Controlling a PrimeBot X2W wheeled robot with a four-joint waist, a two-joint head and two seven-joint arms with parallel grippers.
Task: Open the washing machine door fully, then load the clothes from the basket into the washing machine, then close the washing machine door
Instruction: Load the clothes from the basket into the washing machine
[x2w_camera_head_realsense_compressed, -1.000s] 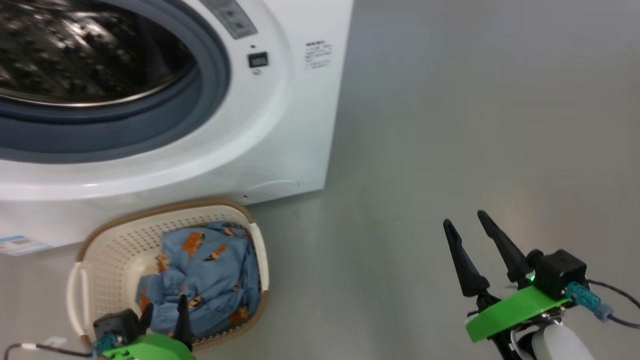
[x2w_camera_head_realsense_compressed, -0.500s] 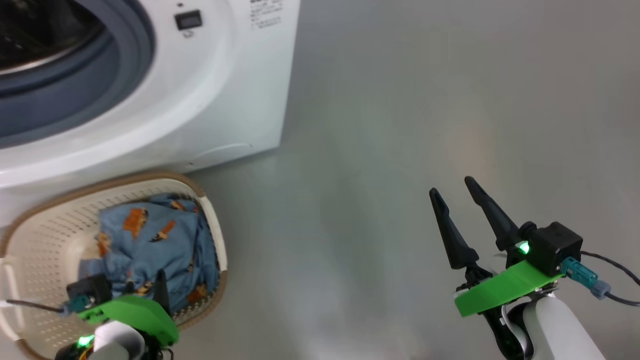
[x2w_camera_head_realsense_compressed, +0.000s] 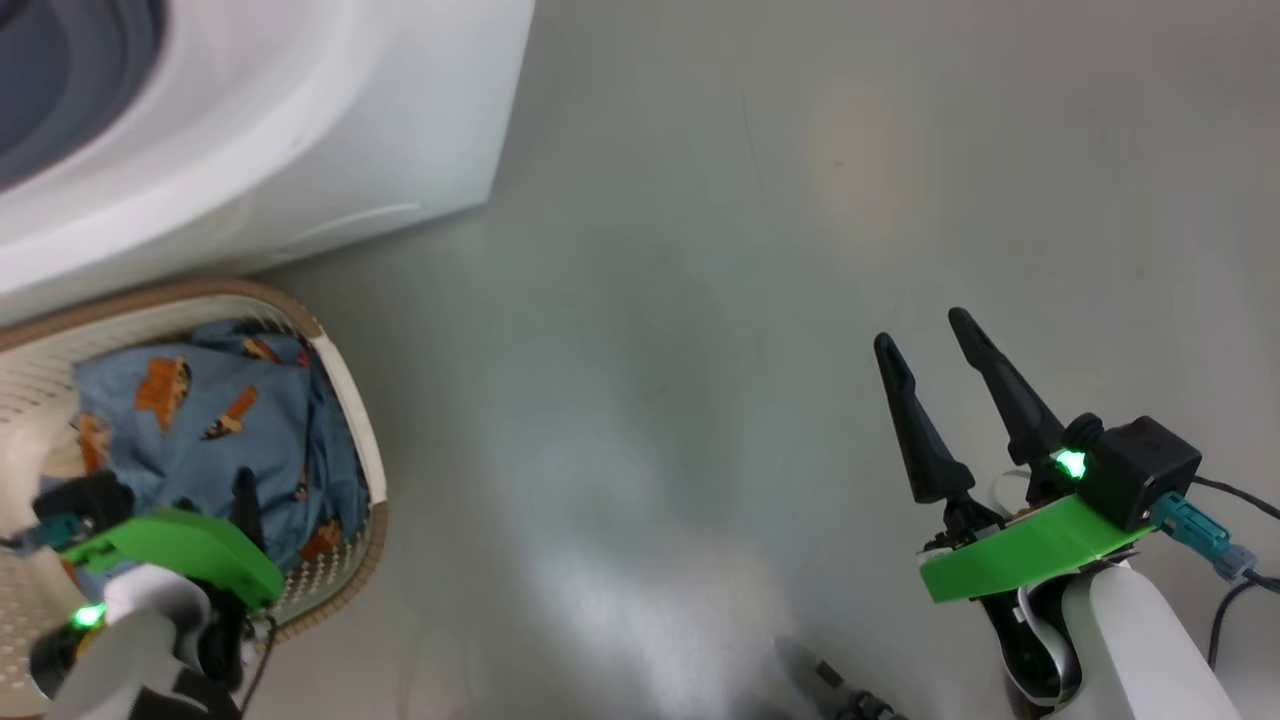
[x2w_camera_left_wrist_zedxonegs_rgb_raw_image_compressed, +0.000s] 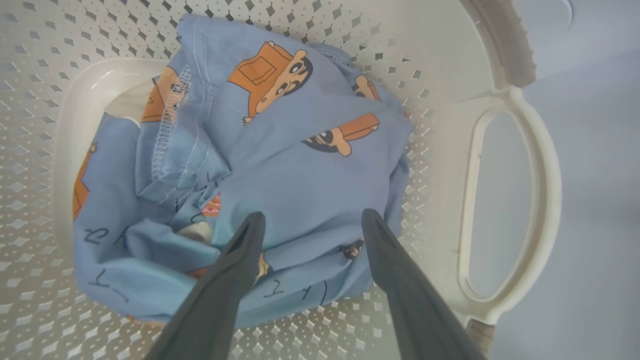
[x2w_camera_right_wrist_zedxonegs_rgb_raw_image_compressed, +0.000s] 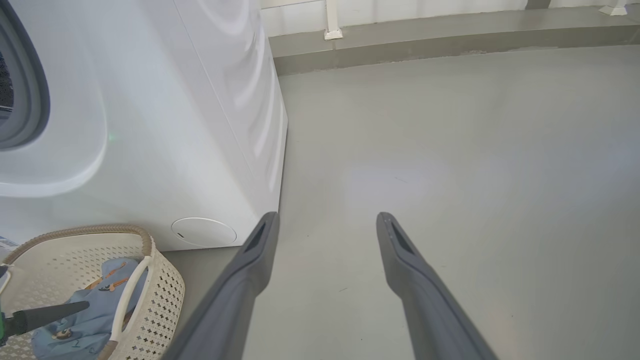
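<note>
My left gripper (x2w_camera_left_wrist_zedxonegs_rgb_raw_image_compressed: 311, 215), spread wide and empty over the clothes (x2w_camera_left_wrist_zedxonegs_rgb_raw_image_compressed: 305, 160) mid-frame in the basket (x2w_camera_left_wrist_zedxonegs_rgb_raw_image_compressed: 445, 55), puts me at loading, I judge — next, dip and pinch a fold.

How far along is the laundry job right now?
Opening looks done: the washing machine shows its grey ring uncovered. In hand: the left gripper hangs open over the clothes in the basket, nothing gripped yet; the right gripper is open above the floor. Left: loading every garment, then closing the door.
</note>
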